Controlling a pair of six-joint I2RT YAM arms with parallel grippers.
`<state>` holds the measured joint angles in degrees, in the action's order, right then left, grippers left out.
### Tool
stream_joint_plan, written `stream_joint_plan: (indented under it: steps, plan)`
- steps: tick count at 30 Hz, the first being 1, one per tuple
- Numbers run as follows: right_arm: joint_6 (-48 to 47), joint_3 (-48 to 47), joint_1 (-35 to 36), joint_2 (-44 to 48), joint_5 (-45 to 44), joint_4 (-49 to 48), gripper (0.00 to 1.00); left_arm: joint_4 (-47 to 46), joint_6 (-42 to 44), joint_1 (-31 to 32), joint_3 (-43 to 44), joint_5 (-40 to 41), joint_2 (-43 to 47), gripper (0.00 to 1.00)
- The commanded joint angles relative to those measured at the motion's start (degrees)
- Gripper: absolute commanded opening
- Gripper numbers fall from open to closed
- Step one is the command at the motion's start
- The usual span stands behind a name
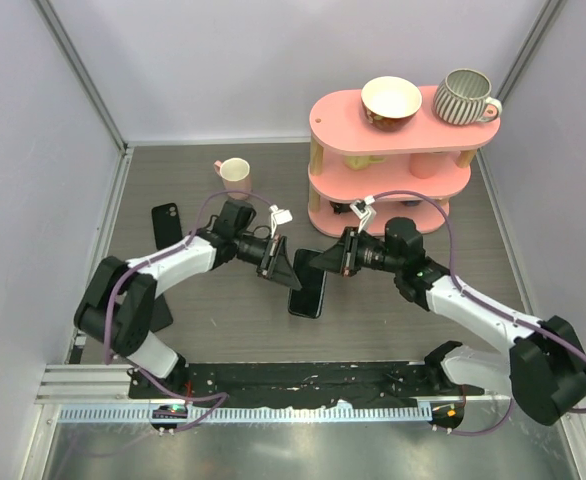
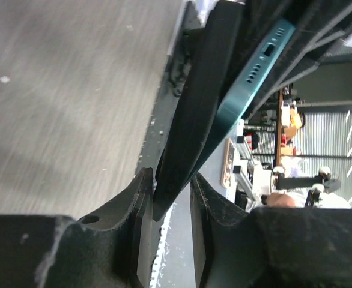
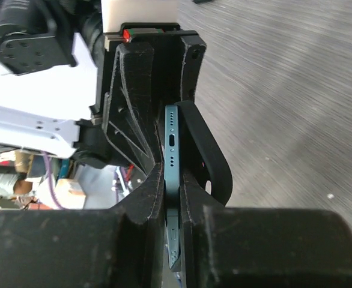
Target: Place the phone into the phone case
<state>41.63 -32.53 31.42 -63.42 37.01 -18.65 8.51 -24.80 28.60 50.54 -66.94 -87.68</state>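
The phone (image 1: 308, 292) hangs on edge above the table between the two arms. Its teal rim (image 3: 172, 135) is pinched between the fingers of my right gripper (image 3: 172, 171), which is shut on it. The matte black phone case (image 3: 209, 150) curves along the phone's right side. In the left wrist view the phone case (image 2: 194, 108) lies against the phone (image 2: 248, 78). One case corner reaches between the jaws of my left gripper (image 2: 170, 175), which stand open with a gap on the right. From above, left gripper (image 1: 291, 275) and right gripper (image 1: 318, 258) face each other.
A pink three-tier shelf (image 1: 388, 150) stands at the back right, carrying a bowl (image 1: 391, 100) and a striped mug (image 1: 466, 97). A pink cup (image 1: 235, 175) sits behind the left arm. A flat black slab (image 1: 166, 222) lies at the left. Walls close three sides.
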Motion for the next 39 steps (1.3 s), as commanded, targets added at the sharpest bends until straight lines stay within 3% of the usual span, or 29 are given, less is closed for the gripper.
stream_joint_plan:
  steps: [1, 4, 7, 9, 12, 20, 23, 28, 30, 34, 39]
  plan:
    - [-6.11, -2.27, -0.04, -3.46, 1.14, 5.29, 0.01, 2.38, -0.87, -1.97, 1.49, 12.62, -4.42, 0.3]
    - [-7.26, -1.57, -0.57, -7.58, 1.13, 3.55, 0.01, 2.91, -1.92, -1.88, 1.14, 14.37, -7.24, 0.31]
    - [-6.91, -0.26, -0.92, -11.54, 1.83, 0.48, 0.01, 2.39, -3.94, -1.88, 0.7, 15.34, -8.73, 0.41]
    - [-6.65, -0.07, -1.18, -12.95, 3.15, -0.5, 0.01, 1.86, -5.08, -1.97, 0.35, 15.52, -8.48, 0.57]
    - [-7.08, -0.07, -1.27, -14.36, 7.88, -1.38, 0.01, 2.21, -6.14, -2.14, -0.62, 17.18, -6.46, 0.64]
    - [-7.35, 0.11, -1.18, -11.38, 8.6, -0.51, 0.01, 2.64, -8.6, -5.21, -3.26, 22.72, 5.56, 0.65]
    - [-6.65, -0.34, -1.18, -8.84, 9.39, -0.59, 0.01, 5.36, -5.45, -5.66, -2.3, 25.1, 10.32, 0.67]
    - [-8.67, -4.29, -1.18, -8.47, 16.31, 4.42, 0.01, 11.51, 2.98, -5.66, 0.51, 15.8, 15.52, 0.7]
    - [-3.87, -3.07, -0.75, -8.91, 19.48, 0.84, 0.01, 11.97, 3.45, -5.31, 0.08, 14.38, 16.31, 0.7]
    - [5.28, 0.89, 0.31, -8.92, 24.24, -17.95, 0.01, 10.47, 3.44, -4.43, -0.97, 11.83, 17.89, 0.69]
    - [6.01, 1.77, 2.15, -7.42, 24.94, -20.19, 0.01, 10.38, 2.3, -2.15, -1.15, 8.32, 19.12, 0.68]
